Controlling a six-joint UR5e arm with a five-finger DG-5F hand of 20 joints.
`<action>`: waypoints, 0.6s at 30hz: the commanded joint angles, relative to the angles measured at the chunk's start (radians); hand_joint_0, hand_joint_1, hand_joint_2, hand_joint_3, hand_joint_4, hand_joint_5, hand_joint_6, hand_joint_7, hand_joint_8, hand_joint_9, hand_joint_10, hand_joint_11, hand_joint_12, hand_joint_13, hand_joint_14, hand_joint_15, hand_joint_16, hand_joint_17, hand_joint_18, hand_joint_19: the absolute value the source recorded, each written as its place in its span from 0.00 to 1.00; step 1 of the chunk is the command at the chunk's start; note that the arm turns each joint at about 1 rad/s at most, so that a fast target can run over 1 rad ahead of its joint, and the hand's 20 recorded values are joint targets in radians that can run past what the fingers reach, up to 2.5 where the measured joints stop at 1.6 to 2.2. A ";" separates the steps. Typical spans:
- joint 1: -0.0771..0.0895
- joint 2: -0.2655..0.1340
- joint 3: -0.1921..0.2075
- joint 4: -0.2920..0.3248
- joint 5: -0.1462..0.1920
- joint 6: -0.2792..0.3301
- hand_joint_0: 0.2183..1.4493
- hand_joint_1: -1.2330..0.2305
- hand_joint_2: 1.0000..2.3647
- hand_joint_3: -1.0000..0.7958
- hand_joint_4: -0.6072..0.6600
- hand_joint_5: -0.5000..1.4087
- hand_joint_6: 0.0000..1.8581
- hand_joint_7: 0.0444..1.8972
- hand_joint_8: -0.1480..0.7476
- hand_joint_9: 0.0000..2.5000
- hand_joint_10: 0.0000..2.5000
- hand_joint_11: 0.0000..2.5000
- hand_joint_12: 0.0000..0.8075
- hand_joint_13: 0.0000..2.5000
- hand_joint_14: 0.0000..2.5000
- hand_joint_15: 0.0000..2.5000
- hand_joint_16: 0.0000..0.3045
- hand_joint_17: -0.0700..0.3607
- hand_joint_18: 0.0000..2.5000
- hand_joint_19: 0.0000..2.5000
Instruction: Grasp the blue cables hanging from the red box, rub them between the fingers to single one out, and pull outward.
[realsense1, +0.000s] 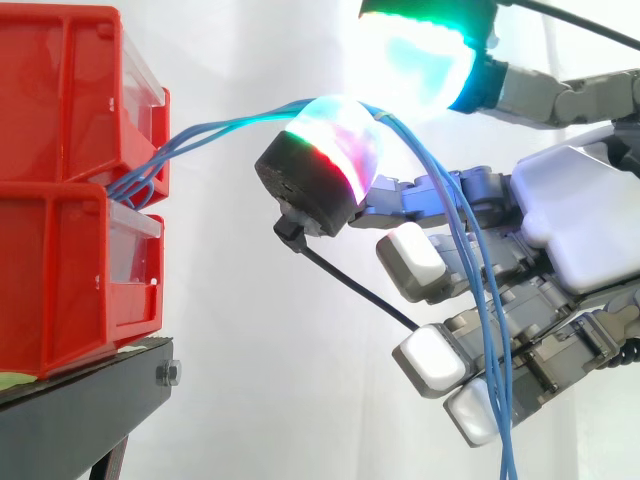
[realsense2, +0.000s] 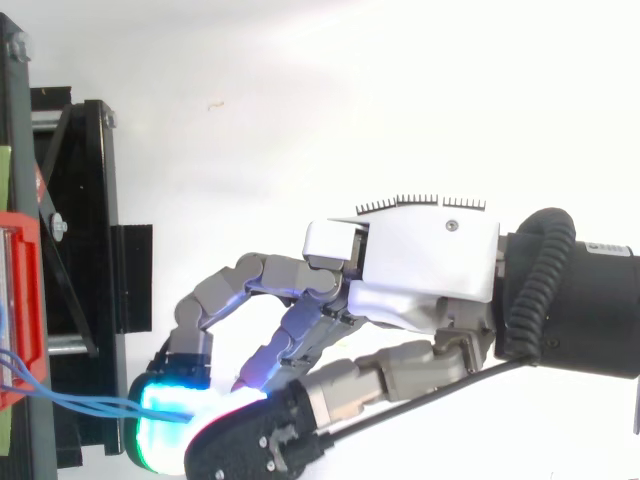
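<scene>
The black stand (realsense1: 85, 400) carries the red box (realsense1: 70, 190), two drawers stacked, its front reaching out to the stand's right edge in the side view. My hand (realsense2: 420, 262) sits well out from that front, palm facing back toward the box.

The blue cables (realsense1: 225, 127) leave the box where the two drawers meet. They climb gently toward me, bunched together and close to level along their length. They then pass between two of my glowing fingers (realsense1: 415, 60), the upper one cyan-green and the lower one (realsense1: 335, 140) red-white. I judge those two to be pinching the bundle. The rest of my fingers are curled loosely below, touching nothing I can be sure of. Past the pinch the loose ends drop steeply across them.

So the box lies to the left of my pinch and the strands point straight at it. Several strands look caught, so the rubbing is not done. The pull should go along that line, away from the box front.
</scene>
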 joint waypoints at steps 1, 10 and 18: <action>-0.001 0.000 0.000 -0.001 0.000 0.000 0.17 0.48 0.00 0.28 0.29 0.20 0.45 0.44 0.42 0.40 0.00 0.21 0.48 0.29 0.01 0.19 0.20 0.48 0.25 0.20; -0.002 0.002 0.000 -0.083 -0.002 -0.012 0.28 0.41 0.01 0.36 0.29 0.20 0.45 0.52 0.40 0.41 0.01 0.22 0.43 0.29 0.01 0.20 0.17 0.43 0.22 0.22; 0.002 0.031 0.000 -0.158 0.006 -0.069 0.32 0.27 0.01 0.45 0.31 0.19 0.49 0.47 0.40 0.40 0.01 0.23 0.44 0.30 0.01 0.19 0.17 0.44 0.24 0.20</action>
